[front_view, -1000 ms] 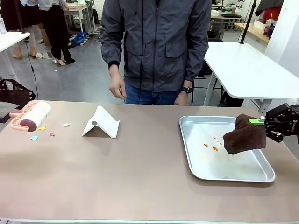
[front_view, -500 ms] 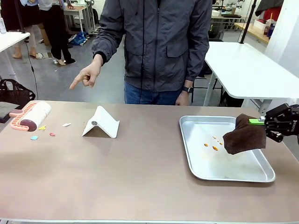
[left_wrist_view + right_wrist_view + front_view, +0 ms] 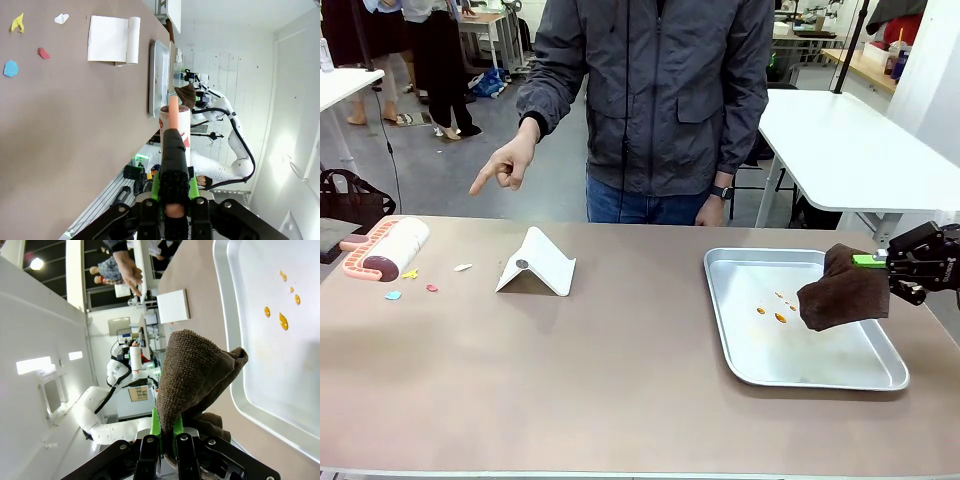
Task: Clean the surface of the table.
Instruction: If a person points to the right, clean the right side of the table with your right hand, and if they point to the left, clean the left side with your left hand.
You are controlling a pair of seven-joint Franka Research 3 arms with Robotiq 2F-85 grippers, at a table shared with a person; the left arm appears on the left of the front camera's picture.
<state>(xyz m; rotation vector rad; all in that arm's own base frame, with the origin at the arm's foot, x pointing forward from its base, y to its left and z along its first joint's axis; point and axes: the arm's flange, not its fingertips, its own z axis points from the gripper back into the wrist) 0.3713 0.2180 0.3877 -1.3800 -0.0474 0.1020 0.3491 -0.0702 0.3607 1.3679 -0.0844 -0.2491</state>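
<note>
The tan-brown table (image 3: 620,380) carries small paper scraps at its left: yellow (image 3: 410,273), white (image 3: 463,267), red (image 3: 432,288) and blue (image 3: 393,295). A lint roller (image 3: 388,247) with a pink handle is held in the air. In the left wrist view my left gripper (image 3: 173,150) is shut on that pink handle (image 3: 173,107), with the scraps (image 3: 44,53) far up the table (image 3: 75,130). My right gripper (image 3: 880,263) is shut on a brown cloth (image 3: 842,292) that hangs over the steel tray's right side. The cloth (image 3: 197,375) hangs down from the gripper (image 3: 167,435).
A steel tray (image 3: 740,360) at the right holds orange drops (image 3: 780,317). A white folded stand (image 3: 536,263) sits left of centre. A person stands at the far edge, one hand (image 3: 505,165) pointing down toward the table's left. A white table (image 3: 850,150) stands behind.
The person's hand has risen from their side and now points toward the table's left end. Both arms, the roller and the cloth stay where they were.
</note>
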